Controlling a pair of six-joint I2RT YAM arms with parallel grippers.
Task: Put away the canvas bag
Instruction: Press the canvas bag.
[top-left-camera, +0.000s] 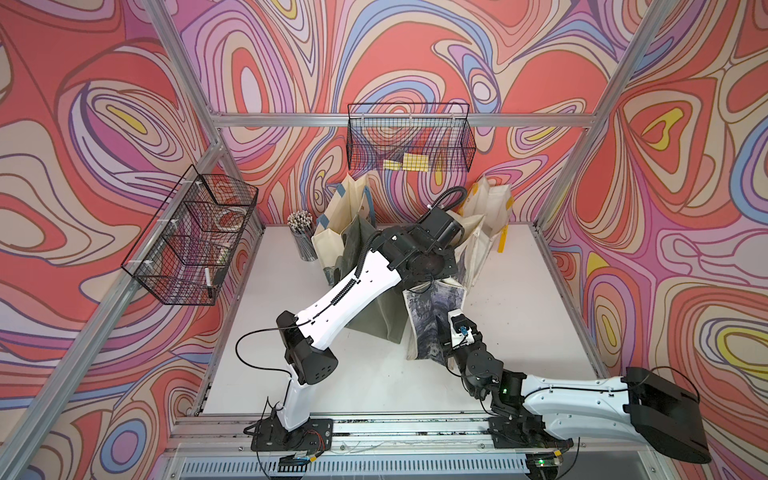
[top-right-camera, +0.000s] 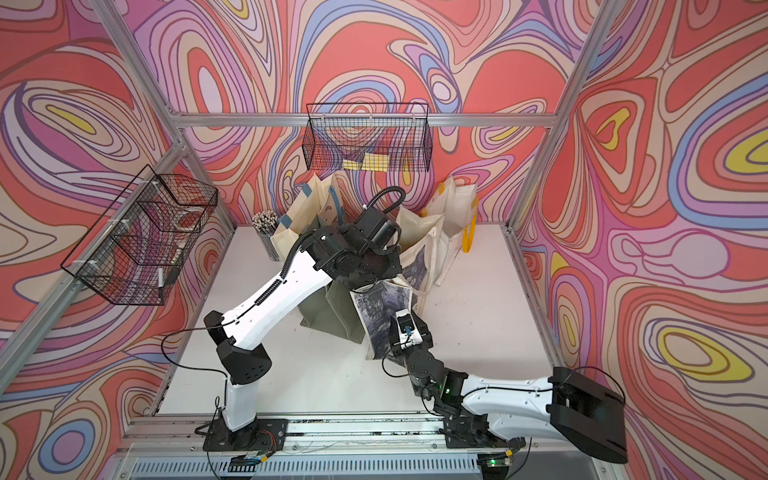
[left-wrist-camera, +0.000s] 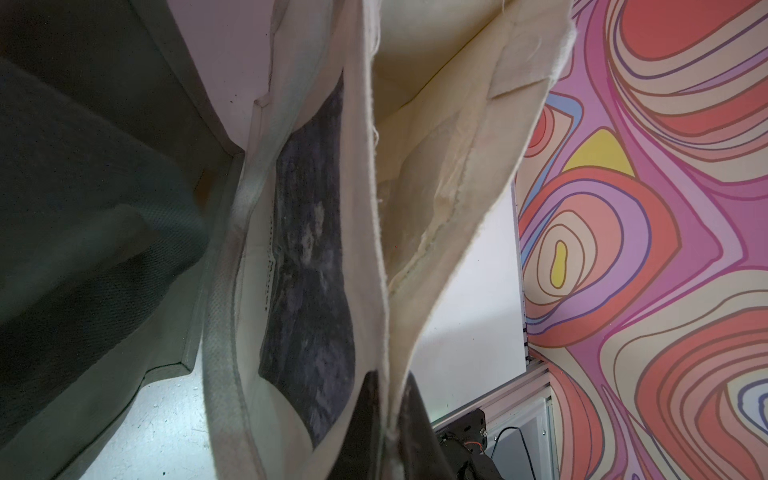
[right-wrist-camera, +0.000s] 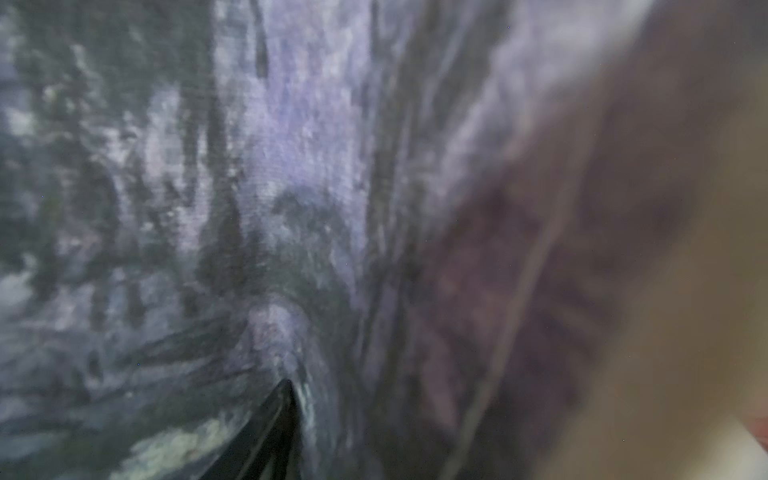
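- Item: canvas bag (top-left-camera: 432, 316), cream cloth with a dark blue-grey painted print on its face. It stands near the middle of the desk (top-left-camera: 519, 316), its near face turned toward the robot in both top views.
- Neighbours: an olive-grey bag (top-left-camera: 374, 307) touches it on one side. A second printed bag (top-right-camera: 415, 266) stands just behind. A blue-handled bag (top-left-camera: 345, 216) and a yellow-handled bag (top-left-camera: 490, 216) stand at the back.
- Left pincer (left-wrist-camera: 388, 386): pressed together on the bag's cloth edge, with a dark finger on each side of the fold, as the left wrist view shows.
- Right pincer (top-left-camera: 444, 337): low against the printed face. Its wrist view is filled with blurred print and one dark fingertip (right-wrist-camera: 278, 428). Whether it is spread or gripping, I cannot tell.
- Handling, judged: light, soft and limp. The bag sags and folds where unsupported, and it is neither fragile nor slippery. One pinch will probably let the body swing.
- Where to hold, judged: the hemmed top rim or a strap, where the cloth is doubled. A second hold lower on the panel would steady it.
- Also present: a pencil cup (top-left-camera: 303, 241), a back wire basket (top-left-camera: 409, 137) and a side wire basket (top-left-camera: 195, 237).
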